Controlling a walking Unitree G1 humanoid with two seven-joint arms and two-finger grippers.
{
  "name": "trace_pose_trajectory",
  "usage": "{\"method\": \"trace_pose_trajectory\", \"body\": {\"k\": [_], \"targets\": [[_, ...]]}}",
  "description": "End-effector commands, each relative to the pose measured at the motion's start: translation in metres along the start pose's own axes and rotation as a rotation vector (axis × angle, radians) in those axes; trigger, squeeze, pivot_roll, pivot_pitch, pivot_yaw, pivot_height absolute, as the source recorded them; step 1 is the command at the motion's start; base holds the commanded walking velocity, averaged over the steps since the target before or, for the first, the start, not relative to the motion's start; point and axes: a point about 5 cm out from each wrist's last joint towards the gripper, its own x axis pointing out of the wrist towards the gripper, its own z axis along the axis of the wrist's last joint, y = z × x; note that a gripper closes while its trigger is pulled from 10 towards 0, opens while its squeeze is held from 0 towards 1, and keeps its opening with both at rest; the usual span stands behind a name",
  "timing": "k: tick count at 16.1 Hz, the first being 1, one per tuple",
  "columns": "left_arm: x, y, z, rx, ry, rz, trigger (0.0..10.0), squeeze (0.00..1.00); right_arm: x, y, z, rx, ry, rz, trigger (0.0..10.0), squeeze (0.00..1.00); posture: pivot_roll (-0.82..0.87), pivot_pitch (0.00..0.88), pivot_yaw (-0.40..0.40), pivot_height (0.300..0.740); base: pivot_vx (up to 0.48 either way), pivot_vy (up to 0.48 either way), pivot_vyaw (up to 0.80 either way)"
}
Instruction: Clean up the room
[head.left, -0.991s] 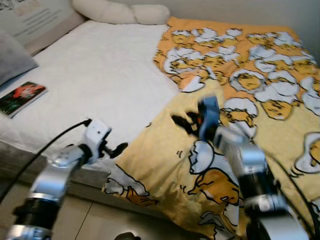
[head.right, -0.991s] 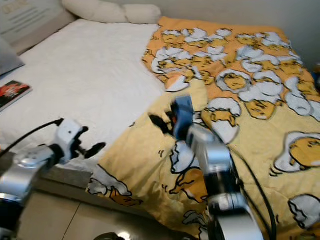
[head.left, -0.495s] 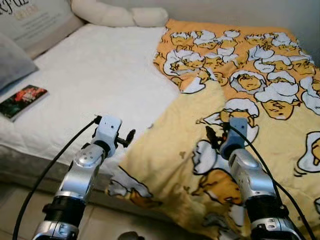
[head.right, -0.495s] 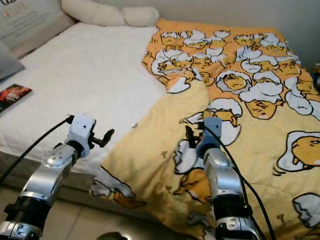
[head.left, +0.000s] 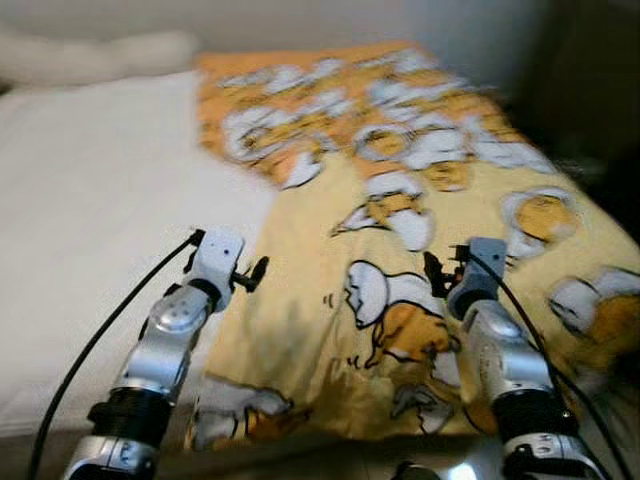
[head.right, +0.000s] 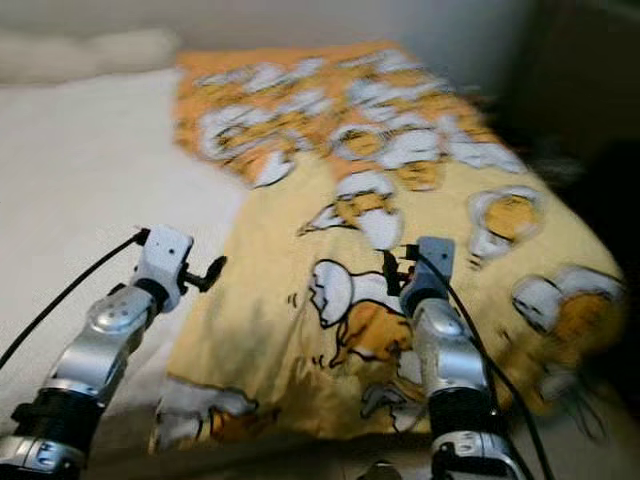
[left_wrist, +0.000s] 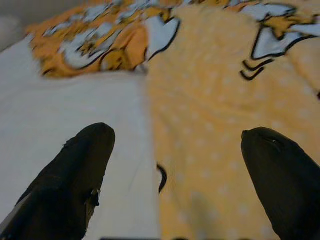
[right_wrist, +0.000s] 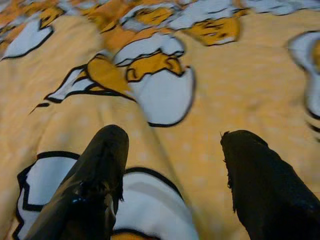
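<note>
Yellow cotton quilt (head.left: 400, 250), soft and printed with white-and-orange cartoon eggs, covers the frame's centre and right. At lower left the left gripper (head.left: 250, 272) hovers, fingers apart, over its edge; at lower centre-right the right gripper (head.left: 436, 272), fingers apart, hangs above the print. Best to pinch the hem squarely, then draw it flat. Behind, the smooth white sheet (head.left: 90, 200) fills the left.

A big bed (head.left: 90, 200) with a white sheet is sitting against a pale wall (head.left: 300, 20). The far right corner (head.left: 590, 90) is looking dark, and everything is looking blurry.
</note>
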Motion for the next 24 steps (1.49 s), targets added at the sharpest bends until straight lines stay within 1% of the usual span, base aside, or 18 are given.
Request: {"method": "trace_pose_trajectory", "body": {"k": [1,3,8,18,21,22,23,24], "targets": [[0.001,0.005,0.003,0.012,-0.006,0.009,10.0,0.00,0.002,0.008,0.001,0.017,-0.008,0.017,10.0,0.00,-0.04,0.000,0.036,0.740,0.000,0.416,-0.56],[0.000,0.006,0.003,0.014,-0.008,0.010,10.0,0.00,0.003,0.011,0.001,0.021,-0.007,0.024,10.0,0.00,-0.04,0.000,0.036,0.740,0.000,0.416,-0.49],[0.001,0.007,0.003,0.017,-0.009,0.013,10.0,0.00,0.004,0.015,0.002,0.002,-0.014,0.045,10.0,0.00,-0.04,0.000,0.036,0.740,0.000,0.415,0.00],[0.001,0.008,0.002,0.023,-0.007,0.007,10.0,0.00,0.004,0.018,0.002,-0.021,-0.012,0.073,10.0,0.00,-0.04,0.000,0.038,0.740,0.000,0.406,0.00],[0.001,0.002,0.004,0.030,-0.021,-0.024,10.0,0.00,0.004,0.020,0.003,-0.031,-0.015,0.086,10.0,0.00,-0.04,0.000,0.037,0.740,0.000,0.000,0.00],[0.001,0.001,0.004,0.028,-0.023,-0.029,10.0,0.00,0.004,0.021,0.002,-0.017,-0.018,0.099,10.0,0.04,-0.04,0.000,0.037,0.740,0.000,0.000,0.00],[0.001,-0.001,0.005,0.028,-0.026,-0.034,10.0,0.00,0.003,0.022,0.003,-0.012,-0.021,0.110,10.0,0.33,-0.04,0.000,0.038,0.740,0.000,0.000,0.00],[0.001,-0.001,0.005,0.026,-0.026,-0.036,10.0,0.00,0.003,0.023,0.003,-0.004,-0.024,0.122,10.0,1.00,-0.05,0.000,0.038,0.740,0.000,0.000,0.00]]}}
